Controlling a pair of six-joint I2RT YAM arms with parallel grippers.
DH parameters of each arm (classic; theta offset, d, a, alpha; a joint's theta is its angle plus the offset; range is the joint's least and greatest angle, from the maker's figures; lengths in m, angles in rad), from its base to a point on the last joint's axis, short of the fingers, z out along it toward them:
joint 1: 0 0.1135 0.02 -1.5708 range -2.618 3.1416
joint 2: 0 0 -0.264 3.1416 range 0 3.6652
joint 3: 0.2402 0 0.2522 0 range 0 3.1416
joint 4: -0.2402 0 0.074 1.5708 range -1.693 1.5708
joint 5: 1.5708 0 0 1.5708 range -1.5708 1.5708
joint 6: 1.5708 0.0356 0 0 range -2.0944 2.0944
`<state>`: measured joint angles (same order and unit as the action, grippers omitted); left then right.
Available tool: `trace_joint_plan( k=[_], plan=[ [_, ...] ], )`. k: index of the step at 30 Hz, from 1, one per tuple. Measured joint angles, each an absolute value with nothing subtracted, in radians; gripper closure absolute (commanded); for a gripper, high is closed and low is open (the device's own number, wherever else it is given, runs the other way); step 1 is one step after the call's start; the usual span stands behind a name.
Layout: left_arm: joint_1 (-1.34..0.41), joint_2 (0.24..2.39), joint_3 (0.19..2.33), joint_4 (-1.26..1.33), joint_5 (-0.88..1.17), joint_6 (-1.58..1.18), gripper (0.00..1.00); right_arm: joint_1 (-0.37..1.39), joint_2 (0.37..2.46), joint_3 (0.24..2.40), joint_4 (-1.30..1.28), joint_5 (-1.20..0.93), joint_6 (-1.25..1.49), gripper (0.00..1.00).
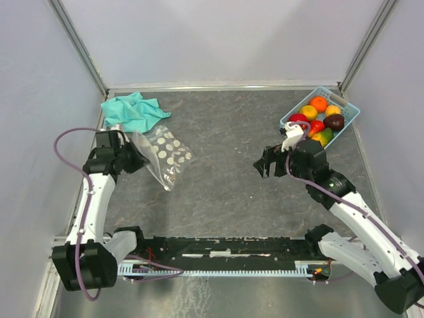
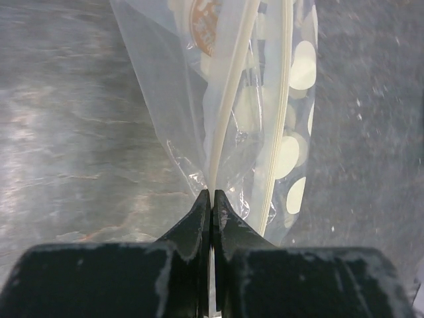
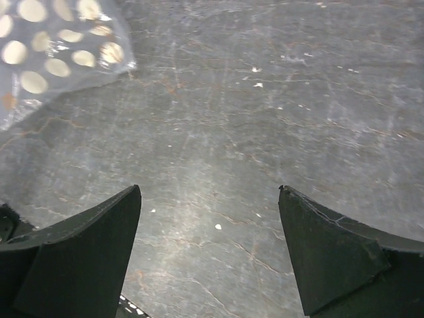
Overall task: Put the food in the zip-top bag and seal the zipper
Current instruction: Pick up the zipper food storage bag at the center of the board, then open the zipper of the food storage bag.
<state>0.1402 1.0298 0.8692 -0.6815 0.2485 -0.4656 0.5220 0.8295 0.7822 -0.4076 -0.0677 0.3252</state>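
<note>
Left gripper [image 2: 212,195]: jaws pressed together, pinching the zip-top bag [image 2: 252,112] at its edge. The zipper [image 2: 232,99] runs straight out from between the fingertips. A second whitish strip runs alongside on the right, apart from the first. Bag extends forward from the grip, its clear film printed with white dots. Whether its far end touches the table [image 1: 225,179]: cannot tell.

Right gripper [image 3: 209,192]: jaws spread wide, nothing between them, bare table surface below. It points toward the bag, which is ahead and to its left, well apart from the fingertips.

Food [image 1: 318,116], red, orange, yellow, green and maroon pieces, sits in the light-blue basket [image 1: 344,99]. The basket is behind the right gripper's wrist, near it.

Teal cloth [image 1: 132,111] lies crumpled beyond the left gripper, just beside the pinched end of the bag, toward the far-left corner
</note>
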Motion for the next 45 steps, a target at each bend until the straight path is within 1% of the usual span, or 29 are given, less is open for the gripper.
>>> trace_joint_plan(
  k=[8, 10, 17, 21, 26, 30, 40, 45],
  plan=[
    [-0.084, 1.074, 0.891, -0.635, 0.271, -0.512, 0.97, 0.529, 1.009, 0.864, -0.329, -0.225, 0.361, 0.16],
    [-0.143, 1.093, 0.908, -0.618, 0.264, -0.533, 0.97, 0.530, 1.041, 0.882, -0.305, -0.259, 0.390, 0.19],
    [-0.320, 1.153, 0.973, -0.564, 0.226, -0.578, 0.97, 0.566, 1.168, 0.939, -0.189, -0.361, 0.509, 0.25],
    [-0.392, 1.188, 1.008, -0.534, 0.210, -0.589, 0.97, 0.607, 1.246, 0.981, -0.133, -0.378, 0.579, 0.32],
    [-0.442, 1.230, 1.024, -0.474, 0.212, -0.616, 0.97, 0.645, 1.333, 1.008, -0.044, -0.381, 0.661, 0.36],
    [-0.467, 1.255, 1.028, -0.453, 0.217, -0.625, 0.97, 0.670, 1.404, 1.013, 0.023, -0.373, 0.718, 0.42],
    [-0.487, 1.258, 1.033, -0.394, 0.239, -0.644, 0.97, 0.694, 1.485, 1.013, 0.125, -0.287, 0.780, 0.46],
    [-0.490, 1.258, 1.033, -0.374, 0.246, -0.648, 0.97, 0.694, 1.527, 1.013, 0.177, -0.287, 0.801, 0.56]
  ],
)
